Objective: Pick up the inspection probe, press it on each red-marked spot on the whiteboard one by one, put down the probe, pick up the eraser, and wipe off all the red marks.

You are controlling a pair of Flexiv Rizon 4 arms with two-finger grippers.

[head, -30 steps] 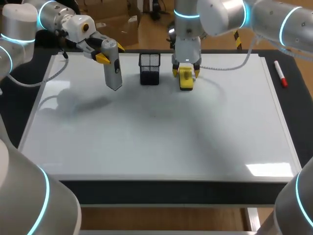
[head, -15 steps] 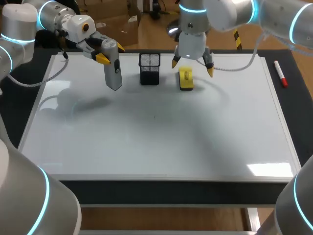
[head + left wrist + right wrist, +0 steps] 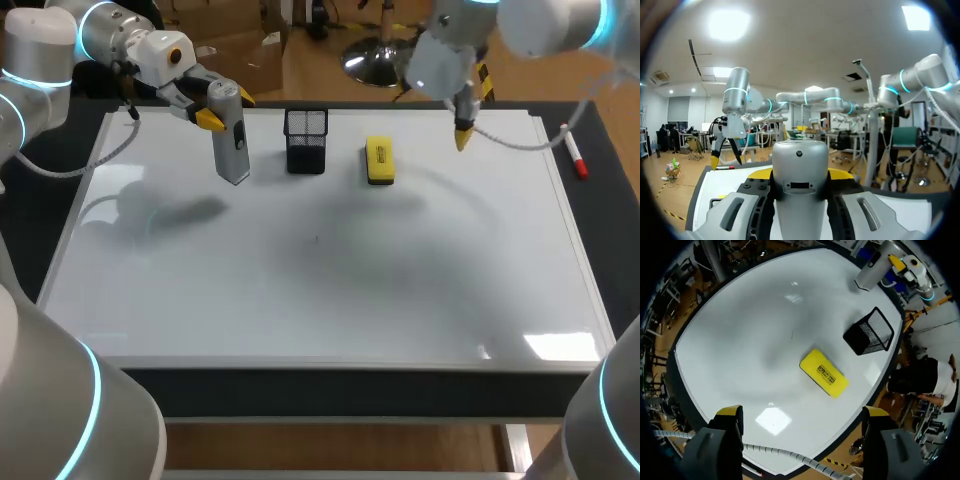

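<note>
Holding the probe [image 3: 232, 145] clenched in my left end effector [image 3: 228, 108], tip above the whiteboard [image 3: 320, 280]. My right end effector [image 3: 802, 415] hangs released, the eraser [image 3: 824, 372] lying to its left. No red marks show: wiping looks done, probe not yet set down.

A robotics lab — the left arm [image 3: 40, 55] and the right arm [image 3: 545, 22], grey with glowing blue rings, hang over a whiteboard [image 3: 320, 290].
</note>
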